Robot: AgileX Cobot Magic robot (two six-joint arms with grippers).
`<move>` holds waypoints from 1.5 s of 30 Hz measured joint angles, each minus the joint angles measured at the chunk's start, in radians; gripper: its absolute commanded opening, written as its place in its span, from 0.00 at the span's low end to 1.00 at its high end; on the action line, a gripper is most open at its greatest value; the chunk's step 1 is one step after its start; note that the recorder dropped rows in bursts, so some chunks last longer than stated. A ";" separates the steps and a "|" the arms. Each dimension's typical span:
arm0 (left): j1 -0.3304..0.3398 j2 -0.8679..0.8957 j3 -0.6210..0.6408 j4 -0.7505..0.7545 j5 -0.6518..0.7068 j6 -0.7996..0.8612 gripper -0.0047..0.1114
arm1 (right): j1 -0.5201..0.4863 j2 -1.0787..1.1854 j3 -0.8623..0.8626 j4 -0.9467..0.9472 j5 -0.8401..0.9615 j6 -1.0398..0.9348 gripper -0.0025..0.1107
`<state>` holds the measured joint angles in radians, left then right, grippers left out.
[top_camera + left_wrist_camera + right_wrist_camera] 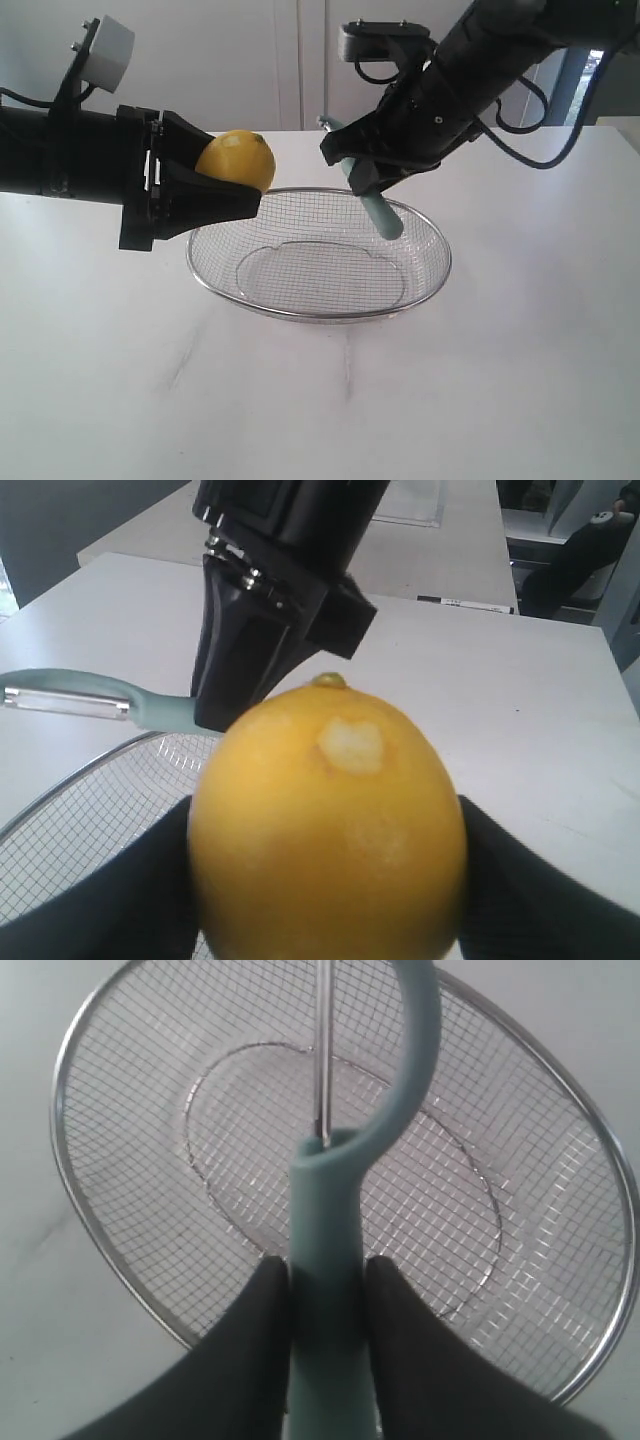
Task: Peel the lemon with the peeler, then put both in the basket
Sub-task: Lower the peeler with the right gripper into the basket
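Two pincers hang above the white tabletop (150, 400), each with its own load, and you can read both grips plainly. Your left pincer (240, 176) is clamped on the lemon (237, 158), its black fingers (100, 910) pressing the fruit from two opposite sides. It holds the lemon in the air just above the left rim of the basket (300, 312) as the exterior view shows it. In the left wrist view the lemon's small nub (330, 680) points away from the camera. A pale patch (352, 745) where the yellow skin is gone sits just below that nub. Your right pincer (358, 168) is closed on the peeler (385, 215), gripping the teal handle partway along. The tool is tilted, with the handle end pointing down over the basket's far side. The curved bladed head sticks out on the other side of the fingers, toward the lemon. From the right wrist view the peeler hangs over the mesh bowl, and you cannot tell for certain whether its lower end touches the wire. Lemon and peeler are near each other but apart. The basket sits on the tabletop with nothing lying inside it.
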<state>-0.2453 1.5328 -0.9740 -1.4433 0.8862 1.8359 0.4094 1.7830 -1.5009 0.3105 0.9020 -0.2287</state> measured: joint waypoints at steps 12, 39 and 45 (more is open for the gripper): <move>0.000 0.000 0.000 0.000 0.000 0.000 0.04 | 0.000 0.152 -0.098 -0.081 0.031 0.004 0.02; 0.000 0.000 0.000 0.000 0.000 0.000 0.04 | 0.000 0.339 -0.101 -0.047 -0.028 -0.053 0.08; 0.000 0.000 0.000 0.000 0.000 0.000 0.04 | 0.000 0.339 -0.101 -0.041 -0.028 -0.053 0.40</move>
<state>-0.2453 1.5328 -0.9740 -1.4433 0.8862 1.8359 0.4094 2.1216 -1.6016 0.2694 0.8742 -0.2813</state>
